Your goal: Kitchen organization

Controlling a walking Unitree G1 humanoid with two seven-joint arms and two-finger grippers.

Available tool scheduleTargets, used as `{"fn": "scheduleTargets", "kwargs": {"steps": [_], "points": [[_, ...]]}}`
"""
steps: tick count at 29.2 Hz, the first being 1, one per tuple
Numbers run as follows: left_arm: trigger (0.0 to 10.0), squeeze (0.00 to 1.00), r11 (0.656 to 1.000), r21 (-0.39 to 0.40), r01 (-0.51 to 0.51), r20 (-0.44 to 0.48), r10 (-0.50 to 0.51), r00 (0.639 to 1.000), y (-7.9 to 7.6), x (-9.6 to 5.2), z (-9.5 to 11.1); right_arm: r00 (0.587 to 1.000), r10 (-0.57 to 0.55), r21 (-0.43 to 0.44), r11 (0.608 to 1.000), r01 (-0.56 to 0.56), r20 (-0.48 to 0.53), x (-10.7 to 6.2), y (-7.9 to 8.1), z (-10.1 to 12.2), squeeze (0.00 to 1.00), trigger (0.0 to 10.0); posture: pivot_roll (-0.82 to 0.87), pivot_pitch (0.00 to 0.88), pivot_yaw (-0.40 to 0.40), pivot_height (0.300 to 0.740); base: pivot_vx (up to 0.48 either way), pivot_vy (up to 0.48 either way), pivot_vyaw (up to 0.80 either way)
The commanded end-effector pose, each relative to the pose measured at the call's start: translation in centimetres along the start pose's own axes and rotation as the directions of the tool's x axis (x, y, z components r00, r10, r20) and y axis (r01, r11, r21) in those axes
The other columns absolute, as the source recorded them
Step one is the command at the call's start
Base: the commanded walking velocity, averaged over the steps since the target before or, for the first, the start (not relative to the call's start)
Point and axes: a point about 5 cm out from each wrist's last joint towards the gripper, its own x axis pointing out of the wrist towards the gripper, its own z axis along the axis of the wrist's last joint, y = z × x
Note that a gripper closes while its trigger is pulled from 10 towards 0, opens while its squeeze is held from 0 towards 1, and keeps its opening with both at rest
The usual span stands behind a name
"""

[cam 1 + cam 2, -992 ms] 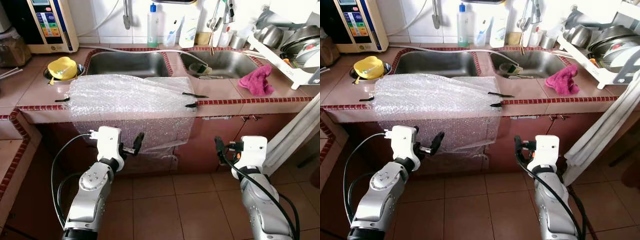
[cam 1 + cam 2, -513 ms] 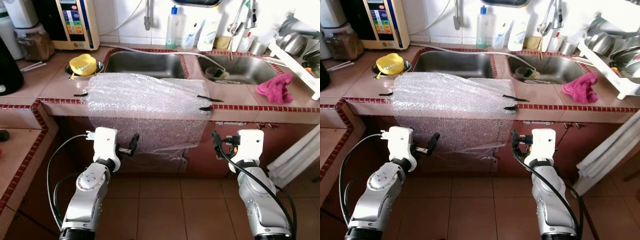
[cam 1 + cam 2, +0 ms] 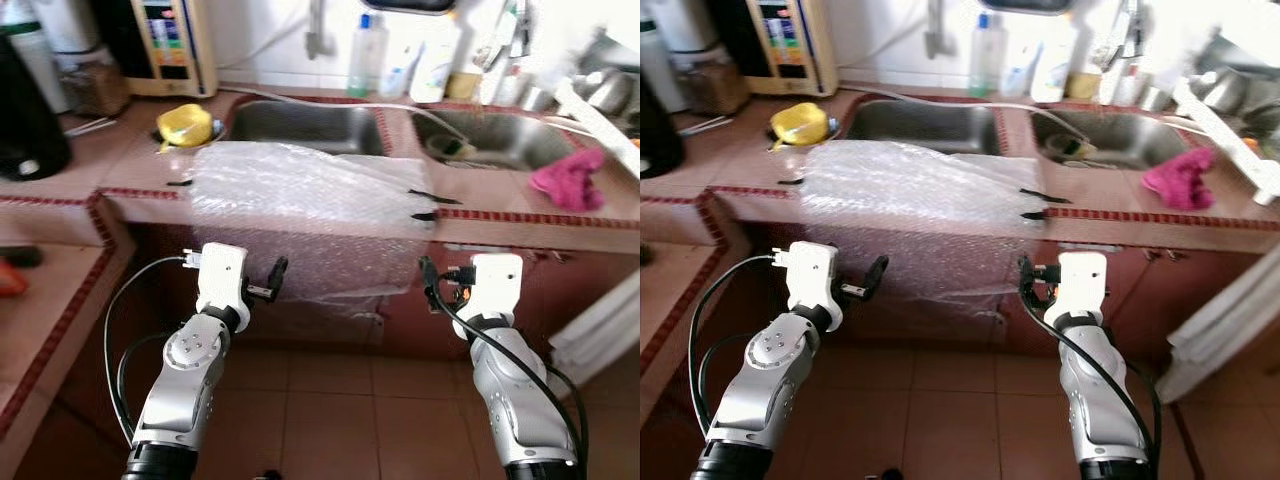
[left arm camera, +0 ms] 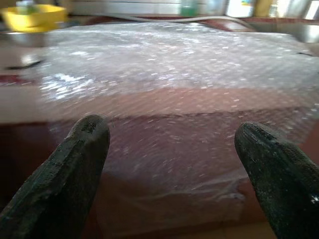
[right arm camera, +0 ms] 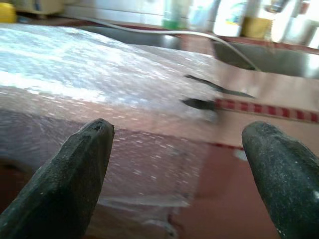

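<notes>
A big sheet of clear bubble wrap lies on the tiled counter in front of the left sink and hangs down over the cabinet front; black tape strips show at its right edge. My left gripper is held below the counter edge, open and empty, pointing at the hanging part of the wrap. My right gripper is open and empty too, facing the wrap's right side. Neither gripper touches the wrap.
A yellow bowl sits left of the double sink. A pink cloth lies at the counter's right. Bottles stand behind the sinks; a dispenser and a black kettle stand at left. A lower counter juts out at left.
The camera has swung to the left, so the counter and wrap sit further right in the picture and the kettle has come into view. Both grippers stay open in front of the cabinet.
</notes>
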Motion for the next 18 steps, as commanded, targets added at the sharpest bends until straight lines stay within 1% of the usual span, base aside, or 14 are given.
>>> {"fn": "scheduleTargets", "kwargs": {"steps": [1, 2, 9, 10, 11, 13, 15, 18], "points": [[10.0, 0.0, 1.0, -0.004, 0.004, 0.012, -0.004, 1.0, -0.1, 0.3, 0.5, 1.0, -0.006, -0.003, 1.0, 0.006, 0.01, 0.2, -0.1, 0.2, 0.0, 10.0, 0.0, 0.0, -0.007, 0.74, 0.0, 0.0, 0.4], [10.0, 0.0, 1.0, -0.005, 0.004, 0.013, -0.004, 1.0, -0.1, 0.4, 0.5, 1.0, -0.007, -0.002, 1.0, 0.007, 0.012, 0.2, -0.1, 0.2, 0.0, 10.0, 0.0, 0.0, -0.007, 0.74, 0.0, 0.0, 0.4], [10.0, 0.0, 0.999, -0.033, 0.0, 0.014, 0.0, 1.0, -0.1, 0.6, 0.8, 0.999, -0.006, -0.027, 1.0, 0.007, 0.037, 0.4, -0.2, 0.7, 0.0, 10.0, 0.0, 0.0, 0.0, 0.74, 0.0, 0.0, 0.0], [10.0, 0.0, 1.0, -0.022, 0.0, 0.019, 0.0, 1.0, -0.1, 0.7, 0.9, 0.999, -0.006, -0.031, 0.999, 0.007, 0.039, 0.5, -0.2, 0.8, 0.0, 10.0, 0.0, 0.0, 0.0, 0.74, 0.0, 0.0, 0.0], [10.0, 0.0, 1.0, -0.03, 0.002, 0.032, -0.001, 0.999, -0.1, 0.7, 1.2, 0.999, -0.003, -0.035, 0.999, 0.005, 0.044, 0.5, -0.1, 0.9, 0.0, 10.0, 0.0, 0.0, 0.0, 0.74, 0.0, 0.0, 0.0], [10.0, 0.0, 0.999, -0.036, -0.007, 0.04, 0.008, 0.999, -0.1, 0.9, 1.5, 0.998, 0.004, -0.047, 0.999, -0.001, 0.055, 0.5, 0.0, 1.2, 0.0, 10.0, -0.01, 0.0, 0.002, 0.74, 0.315, 0.0, 0.0], [10.0, 0.0, 0.998, -0.06, 0.003, 0.047, 0.0, 0.999, -0.2, 1.1, 1.7, 0.998, 0.01, -0.053, 0.999, -0.007, 0.061, 0.5, 0.2, 1.3, 0.0, 10.0, -0.01, 0.0, 0.003, 0.74, 0.405, 0.0, 0.0], [10.0, 0.0, 0.998, -0.063, 0.011, 0.04, -0.009, 0.999, -0.4, 1.3, 1.8, 0.998, 0.018, -0.058, 0.998, -0.014, 0.063, 0.5, 0.4, 1.3, 0.0, 10.0, -0.01, 0.0, 0.006, 0.74, 0.45, 0.0, 0.0]]}}
